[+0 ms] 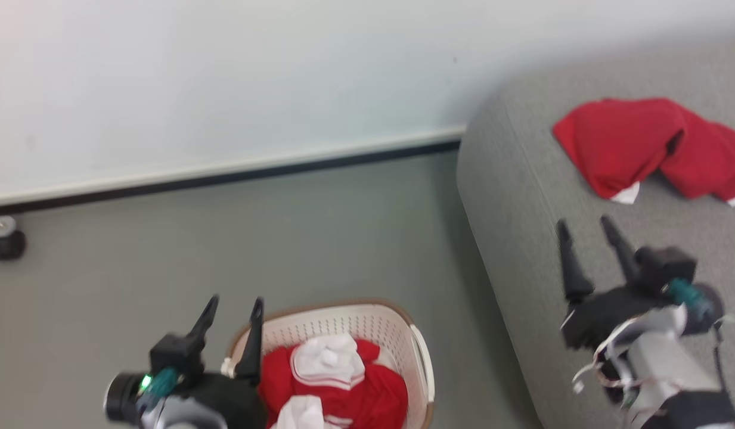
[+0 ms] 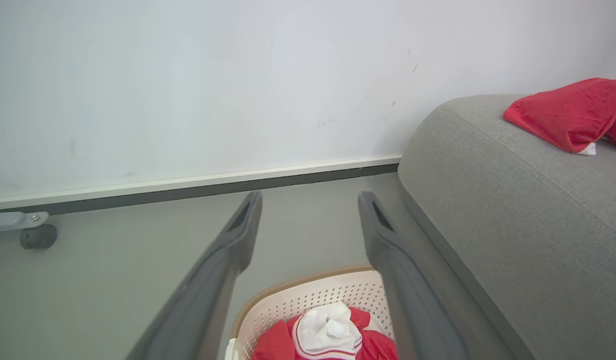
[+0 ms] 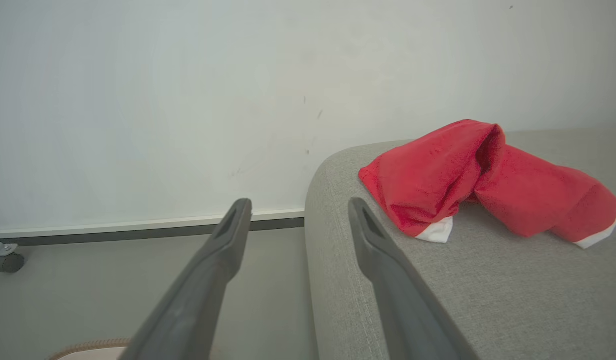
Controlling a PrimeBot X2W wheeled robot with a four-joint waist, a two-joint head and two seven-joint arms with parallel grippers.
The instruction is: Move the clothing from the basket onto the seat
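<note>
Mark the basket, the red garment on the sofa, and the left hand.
basket [image 1: 355, 325]: head view, perforated far wall.
red garment [image 3: 427, 180]: right wrist view, left folded lobe.
left hand [image 1: 236, 300]: head view, midway between its open fingertips.

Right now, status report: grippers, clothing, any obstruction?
Both open, empty: left gripper near the basket, right gripper over the seat. One red garment on the seat; more clothing in the basket. No obstruction seen.
</note>
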